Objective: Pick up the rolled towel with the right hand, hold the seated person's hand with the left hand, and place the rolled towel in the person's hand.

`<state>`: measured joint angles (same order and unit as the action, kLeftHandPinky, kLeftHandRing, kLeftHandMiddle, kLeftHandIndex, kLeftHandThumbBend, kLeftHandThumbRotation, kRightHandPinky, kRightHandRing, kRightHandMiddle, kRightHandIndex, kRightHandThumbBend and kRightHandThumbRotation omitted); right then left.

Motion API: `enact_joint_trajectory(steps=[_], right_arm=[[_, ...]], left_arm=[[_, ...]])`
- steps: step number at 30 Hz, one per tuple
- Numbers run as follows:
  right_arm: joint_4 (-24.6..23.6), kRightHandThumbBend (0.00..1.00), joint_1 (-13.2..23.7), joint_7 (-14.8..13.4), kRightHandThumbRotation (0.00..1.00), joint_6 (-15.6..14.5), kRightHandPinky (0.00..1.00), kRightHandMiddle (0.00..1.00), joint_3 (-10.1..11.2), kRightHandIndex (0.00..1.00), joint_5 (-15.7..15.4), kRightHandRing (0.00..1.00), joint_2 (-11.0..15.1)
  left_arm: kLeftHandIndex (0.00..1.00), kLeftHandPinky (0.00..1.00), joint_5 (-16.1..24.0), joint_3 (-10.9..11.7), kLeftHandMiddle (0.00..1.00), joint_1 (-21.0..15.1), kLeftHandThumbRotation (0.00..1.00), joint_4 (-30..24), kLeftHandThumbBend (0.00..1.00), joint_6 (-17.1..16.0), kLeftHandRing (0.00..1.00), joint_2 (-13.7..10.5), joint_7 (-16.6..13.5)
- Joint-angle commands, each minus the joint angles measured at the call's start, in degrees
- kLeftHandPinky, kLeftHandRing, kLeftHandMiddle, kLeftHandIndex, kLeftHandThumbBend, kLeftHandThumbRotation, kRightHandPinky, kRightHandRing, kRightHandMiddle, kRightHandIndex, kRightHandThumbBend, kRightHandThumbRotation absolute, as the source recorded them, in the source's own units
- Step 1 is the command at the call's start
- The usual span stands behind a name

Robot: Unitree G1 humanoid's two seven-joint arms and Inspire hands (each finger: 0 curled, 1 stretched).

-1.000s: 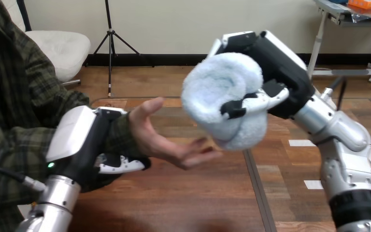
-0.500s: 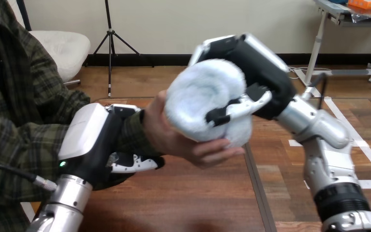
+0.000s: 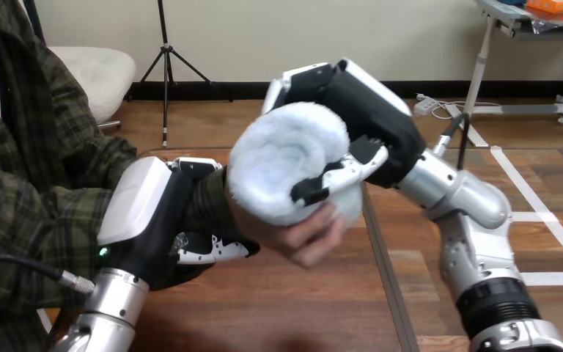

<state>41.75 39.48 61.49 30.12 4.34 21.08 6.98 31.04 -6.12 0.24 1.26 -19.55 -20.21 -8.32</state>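
Note:
A pale blue rolled towel (image 3: 282,165) sits in the middle of the head view, gripped by my right hand (image 3: 359,117), whose thumb crosses its front. The towel rests in the person's hand (image 3: 304,238), whose fingers curl up under it. My left hand (image 3: 150,220) is at the lower left, its fingers and thumb wrapped round the person's wrist (image 3: 205,205) in a green plaid sleeve. The person's palm is hidden behind the towel.
The wooden table (image 3: 300,308) spreads below both hands. The person's arm and torso fill the left edge. My right forearm (image 3: 476,242) rises from the lower right.
My right hand carried the towel leftward and down into the person's open hand, whose fingers have closed under it. My left hand stayed round the wrist and moved a little to the right.

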Motion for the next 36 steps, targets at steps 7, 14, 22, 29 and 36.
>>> enact_joint_trajectory(steps=[7, 14, 22, 29, 36], right_arm=[[-0.98, 0.73, 2.44, 0.32, 0.0, 1.51, 0.12, 0.24, -1.93, 0.27, -1.04, 0.17, -2.75], [-2.1, 0.74, 0.95, -0.24, 0.0, 1.45, 0.12, 0.24, -3.0, 0.27, -1.52, 0.17, -3.6], [-2.12, 0.73, -0.1, 0.29, 0.0, 2.48, 0.11, 0.24, -3.81, 0.26, -1.96, 0.17, -4.43], [-1.23, 0.73, -0.45, 0.83, 0.0, 3.06, 0.11, 0.24, -3.98, 0.26, -1.82, 0.17, -4.78], [-0.78, 0.73, -0.64, 1.23, 0.0, 2.78, 0.11, 0.24, -3.85, 0.26, -1.8, 0.17, -4.46]], left_arm=[[0.34, 0.21, -1.53, -0.63, 0.33, -0.05, 0.0, -1.42, 0.85, -0.64, 0.25, 2.23, -0.01], [0.34, 0.21, -1.18, -1.15, 0.33, -0.29, 0.0, -1.13, 0.85, -1.22, 0.25, 3.14, -0.58], [0.34, 0.21, -0.5, -1.66, 0.33, -0.59, 0.0, -0.98, 0.85, -1.36, 0.25, 4.1, -1.04], [0.33, 0.21, -0.2, -1.83, 0.33, -0.63, 0.0, -0.97, 0.84, -1.85, 0.25, 4.39, -1.37], [0.33, 0.21, -0.37, -1.76, 0.33, -0.51, 0.0, -0.79, 0.84, -1.9, 0.25, 4.74, -1.48]])
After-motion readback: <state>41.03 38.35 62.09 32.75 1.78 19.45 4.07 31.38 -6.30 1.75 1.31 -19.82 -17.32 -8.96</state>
